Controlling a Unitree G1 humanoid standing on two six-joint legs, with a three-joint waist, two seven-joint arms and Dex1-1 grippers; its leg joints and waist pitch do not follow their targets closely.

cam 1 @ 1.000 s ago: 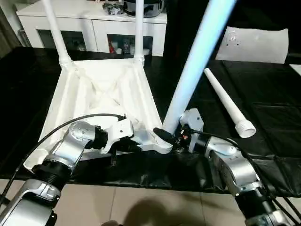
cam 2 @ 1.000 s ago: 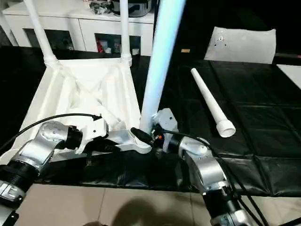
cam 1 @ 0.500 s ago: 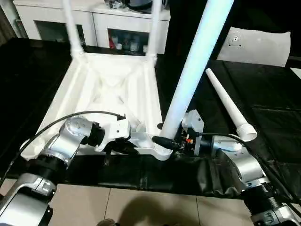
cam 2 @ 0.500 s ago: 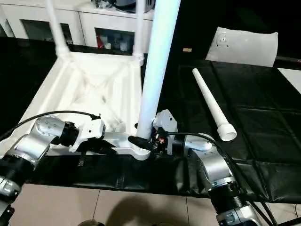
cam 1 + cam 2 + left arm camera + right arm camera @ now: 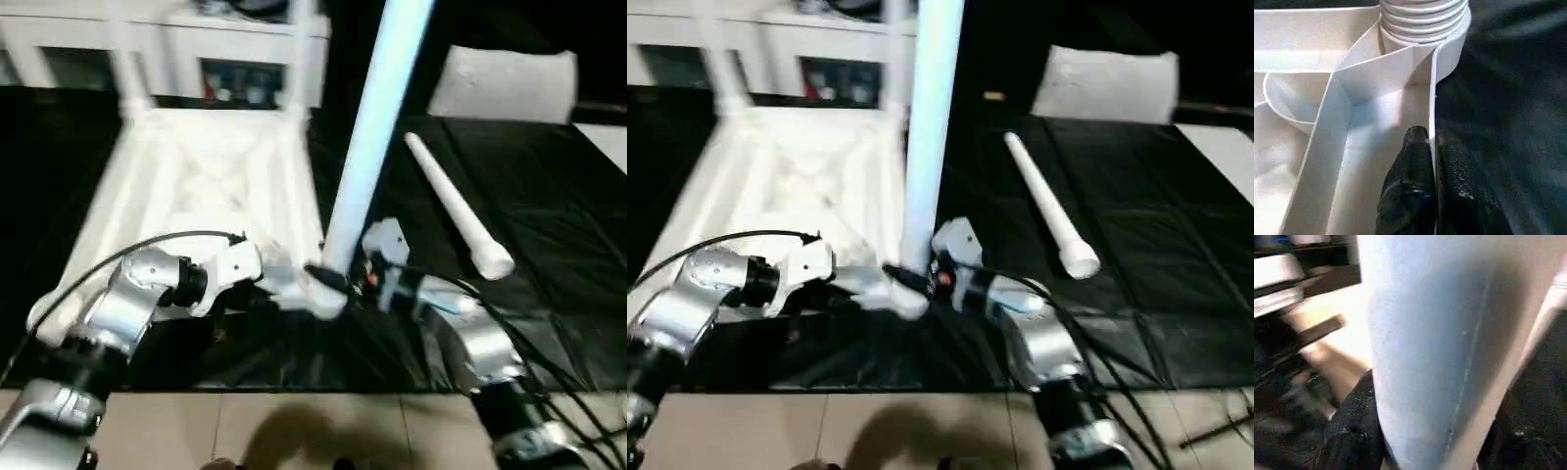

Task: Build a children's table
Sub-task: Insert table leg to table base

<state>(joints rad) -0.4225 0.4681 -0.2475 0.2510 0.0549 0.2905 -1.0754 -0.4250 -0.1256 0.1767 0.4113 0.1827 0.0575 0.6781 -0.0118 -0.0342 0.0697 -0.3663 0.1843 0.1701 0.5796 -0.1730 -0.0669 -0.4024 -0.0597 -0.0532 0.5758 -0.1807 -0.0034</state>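
On black sheeting (image 5: 549, 225) the upturned tabletop (image 5: 196, 186) is pinched at its near wall by the left gripper (image 5: 1431, 147), while the third leg (image 5: 367, 137), clasped by the right gripper (image 5: 338, 284), may be cross-threaded if tilted in its socket.

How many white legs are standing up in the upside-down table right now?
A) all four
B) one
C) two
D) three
D: two legs stand at the far corners of the tabletop, a third leg stands in the near corner socket between the fingers of the right gripper, and the fourth leg lies on the black cover.
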